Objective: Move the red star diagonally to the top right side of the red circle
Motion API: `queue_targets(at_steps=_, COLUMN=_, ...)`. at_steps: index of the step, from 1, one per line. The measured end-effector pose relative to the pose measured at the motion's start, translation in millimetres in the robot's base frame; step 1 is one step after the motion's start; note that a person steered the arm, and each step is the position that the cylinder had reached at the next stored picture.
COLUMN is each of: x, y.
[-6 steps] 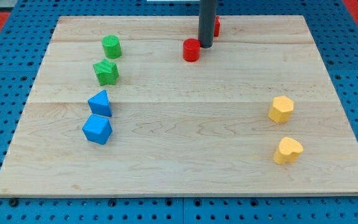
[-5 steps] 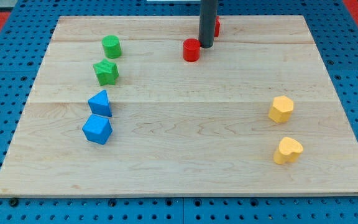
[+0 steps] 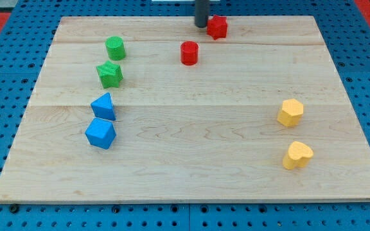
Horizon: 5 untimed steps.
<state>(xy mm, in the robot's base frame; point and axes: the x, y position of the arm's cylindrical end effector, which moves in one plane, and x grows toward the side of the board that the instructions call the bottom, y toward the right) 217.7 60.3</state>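
The red star point(image 3: 218, 26) lies near the top edge of the wooden board point(image 3: 191, 179). The red circle point(image 3: 189, 52) sits below and to its left, apart from it. My tip point(image 3: 201, 25) stands at the top of the view, just left of the red star and above the red circle. I cannot tell whether it touches the star.
A green circle point(image 3: 115, 47) and a green star point(image 3: 110, 74) lie at the upper left. Two blue blocks point(image 3: 103, 106) point(image 3: 101, 133) lie below them. A yellow hexagon point(image 3: 290, 112) and a yellow heart point(image 3: 297, 154) lie at the right.
My tip moved up and left, from right of the red circle to left of the red star. The red circle slid slightly left. The red star now shows in full.
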Motion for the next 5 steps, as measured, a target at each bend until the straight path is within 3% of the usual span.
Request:
queue_targets(at_steps=1, x=60.7, y=73.9)
queue_targets(at_steps=2, x=115.0, y=66.0)
queue_targets(at_steps=3, x=57.2, y=49.0)
queue_targets(at_steps=4, x=16.5, y=69.4)
queue_targets(at_steps=5, x=17.0, y=131.1)
